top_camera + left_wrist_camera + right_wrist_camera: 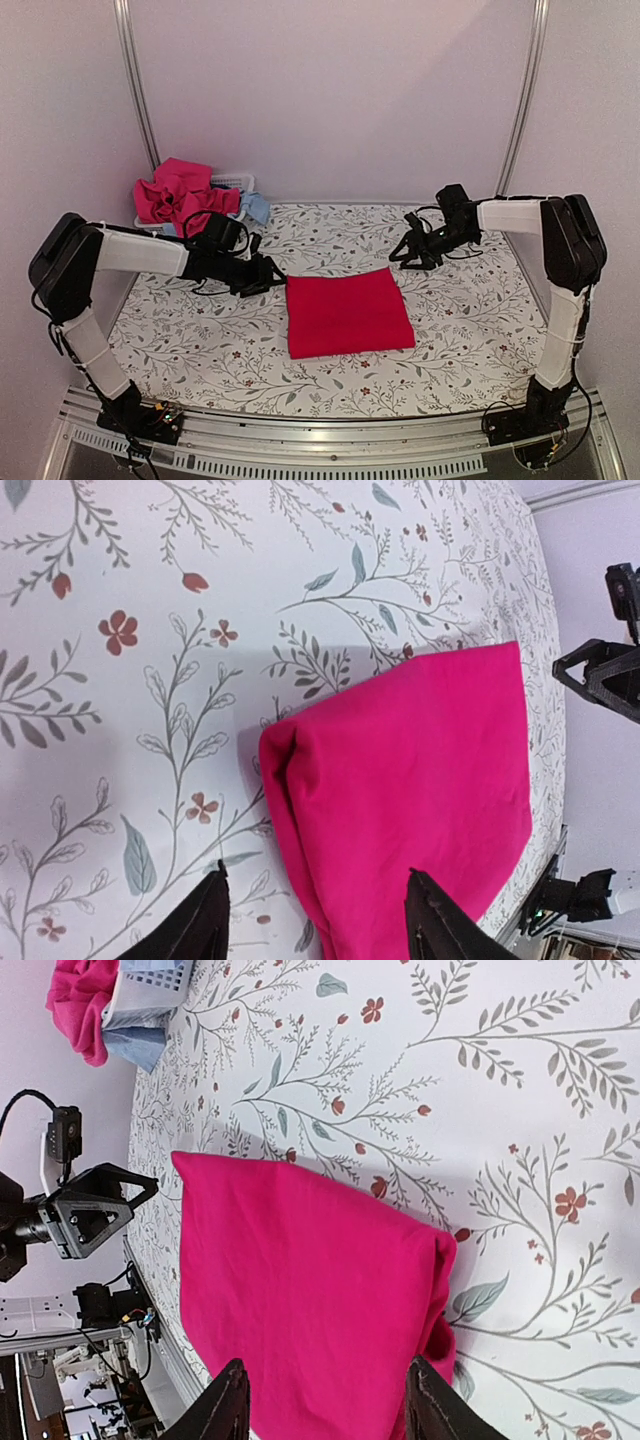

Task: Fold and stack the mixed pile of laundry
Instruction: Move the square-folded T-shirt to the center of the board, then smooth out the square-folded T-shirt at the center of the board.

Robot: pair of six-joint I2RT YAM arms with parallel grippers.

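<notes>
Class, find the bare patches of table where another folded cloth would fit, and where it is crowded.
Bare table lies right of the folded red cloth, and front-left between it and the left arm. Crowded: the back-left corner, with basket and laundry pile.

left gripper (pixel 268 272): arm reaching inward, jaws apart | right gripper (pixel 403 252): arm reaching inward, jaws apart

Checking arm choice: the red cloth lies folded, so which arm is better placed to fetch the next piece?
Probably left: the left hand, open, sits nearer the laundry pile in the far-left corner; the right hand is across the table.
</notes>
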